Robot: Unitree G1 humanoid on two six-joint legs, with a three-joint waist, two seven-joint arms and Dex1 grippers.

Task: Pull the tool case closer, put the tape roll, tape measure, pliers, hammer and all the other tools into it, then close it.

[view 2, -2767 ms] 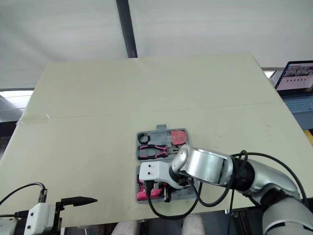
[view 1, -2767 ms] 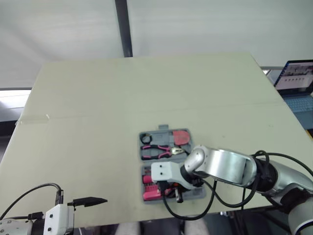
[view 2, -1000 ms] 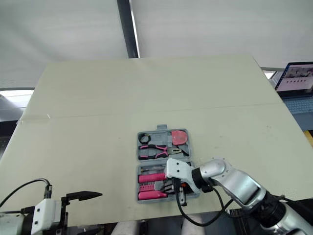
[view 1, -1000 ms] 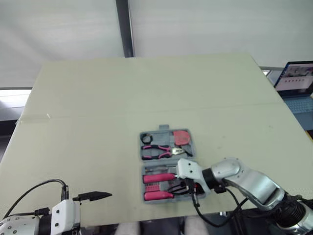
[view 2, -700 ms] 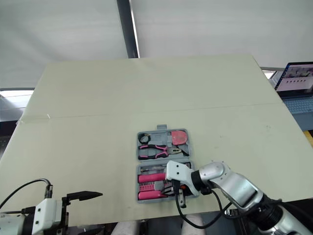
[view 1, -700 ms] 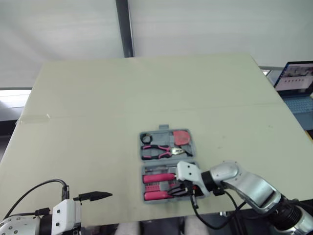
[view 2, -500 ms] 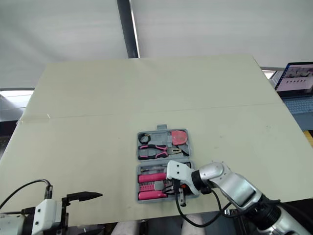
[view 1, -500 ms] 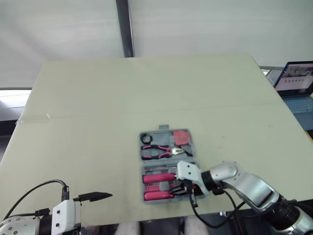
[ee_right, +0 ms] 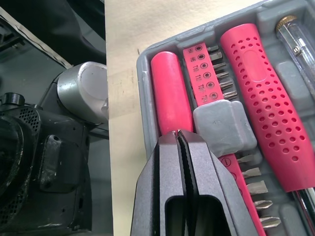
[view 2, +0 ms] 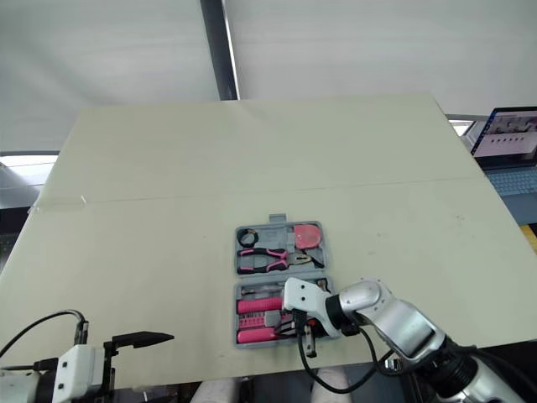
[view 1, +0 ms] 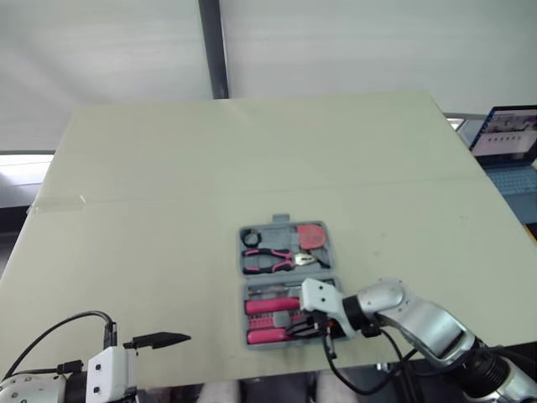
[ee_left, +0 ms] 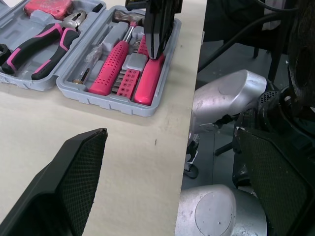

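The grey tool case (view 1: pixel 242 262) lies open near the table's front edge. Its far half holds the black tape roll (view 1: pixel 251 238), the red tape measure (view 1: pixel 312 235) and the pink-handled pliers (view 1: pixel 268 259). The near half holds the hammer (view 1: pixel 273 305), a bit strip (ee_right: pixel 209 81) and a smooth pink handle (ee_right: pixel 170 93). My right gripper (view 1: pixel 329 341) is shut with nothing held, its tips (ee_right: pixel 178 133) right over that smooth handle at the case's near left corner. My left gripper (view 1: pixel 172 340) hangs open at the front left, well apart from the case.
The table's front edge (view 1: pixel 218 369) runs just below the case. A laptop (view 1: pixel 508 134) stands off the table's right side. A dark post (view 1: pixel 211 46) rises behind the table. Bare tabletop (view 1: pixel 252 159) stretches beyond and left of the case.
My right arm has drawn back toward the front right, uncovering the near half of the case; its shut gripper has moved right. The left gripper has barely moved.
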